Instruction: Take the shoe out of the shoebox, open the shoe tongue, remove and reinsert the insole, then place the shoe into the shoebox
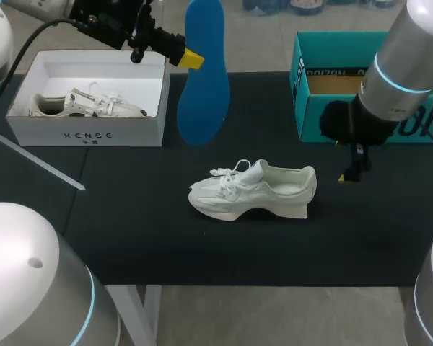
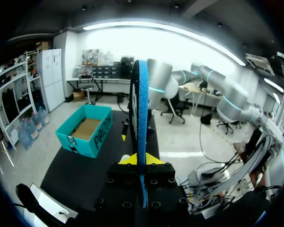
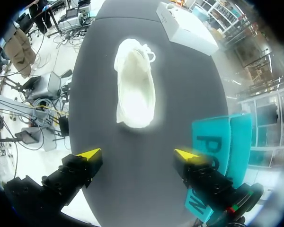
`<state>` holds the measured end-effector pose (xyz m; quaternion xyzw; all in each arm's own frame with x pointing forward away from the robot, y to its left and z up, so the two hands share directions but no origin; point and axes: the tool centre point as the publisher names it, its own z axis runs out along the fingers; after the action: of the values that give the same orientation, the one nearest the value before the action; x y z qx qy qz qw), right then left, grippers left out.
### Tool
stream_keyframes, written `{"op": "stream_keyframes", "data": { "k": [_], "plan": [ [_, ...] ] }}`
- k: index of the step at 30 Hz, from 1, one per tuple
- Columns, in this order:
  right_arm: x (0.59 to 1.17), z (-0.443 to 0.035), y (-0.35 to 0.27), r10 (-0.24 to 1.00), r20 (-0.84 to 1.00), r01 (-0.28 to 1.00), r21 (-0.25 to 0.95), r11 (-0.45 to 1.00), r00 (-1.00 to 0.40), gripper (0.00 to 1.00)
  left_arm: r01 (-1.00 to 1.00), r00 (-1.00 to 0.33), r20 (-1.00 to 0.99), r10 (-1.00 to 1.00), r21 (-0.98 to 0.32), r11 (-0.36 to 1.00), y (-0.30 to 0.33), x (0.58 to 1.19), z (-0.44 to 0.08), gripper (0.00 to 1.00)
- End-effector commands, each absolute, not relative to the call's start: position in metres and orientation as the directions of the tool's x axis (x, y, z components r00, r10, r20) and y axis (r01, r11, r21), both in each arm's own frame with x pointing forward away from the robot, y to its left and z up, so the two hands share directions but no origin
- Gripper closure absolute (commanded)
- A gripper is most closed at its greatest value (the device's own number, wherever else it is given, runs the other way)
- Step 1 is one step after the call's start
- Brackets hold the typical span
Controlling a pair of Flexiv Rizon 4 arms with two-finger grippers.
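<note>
1. My left gripper (image 2: pixel 141 158) pinches the blue insole (image 1: pixel 202 79). In the left wrist view the insole stands edge-on between the yellow tips.
2. The insole hangs upright in the air over the black mat (image 1: pixel 144 216), between the white shoebox (image 1: pixel 86 133) and the teal shoebox (image 1: pixel 303 86). It is well clear of the shoe.
3. The white shoe (image 1: pixel 252 191) sits on its sole mid-mat with its toe to my left, heel to my right and laces loose.
4. My right gripper (image 3: pixel 138 153) has its fingers spread wide and grips nothing. It hovers low near the shoe's heel. In the right wrist view the shoe lies ahead of the fingers, not touching them.
5. The white shoebox is open at back left, with a second shoe (image 1: pixel 86 106) lying inside.
6. The teal shoebox is open at back right, beside my right arm, and shows its brown floor.
</note>
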<state>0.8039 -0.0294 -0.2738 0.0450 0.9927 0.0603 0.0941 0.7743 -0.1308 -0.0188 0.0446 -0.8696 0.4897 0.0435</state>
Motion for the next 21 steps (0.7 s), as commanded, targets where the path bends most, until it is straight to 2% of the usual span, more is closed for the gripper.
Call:
{"op": "stream_keyframes", "data": {
  "k": [1,21],
  "plan": [
    [0.804,-0.274,-0.030,0.100,-0.182,0.078,0.128,0.989,-0.978,0.00,-0.114,-0.993,0.118,-0.025,-0.848,0.518,-0.133,0.773,-0.019,1.00],
    [0.804,-0.274,-0.030,0.100,-0.182,0.078,0.128,0.989,-0.978,0.00,-0.103,-0.989,0.140,0.042,-0.875,0.473,-0.163,0.772,-0.017,1.00]
  ]
}}
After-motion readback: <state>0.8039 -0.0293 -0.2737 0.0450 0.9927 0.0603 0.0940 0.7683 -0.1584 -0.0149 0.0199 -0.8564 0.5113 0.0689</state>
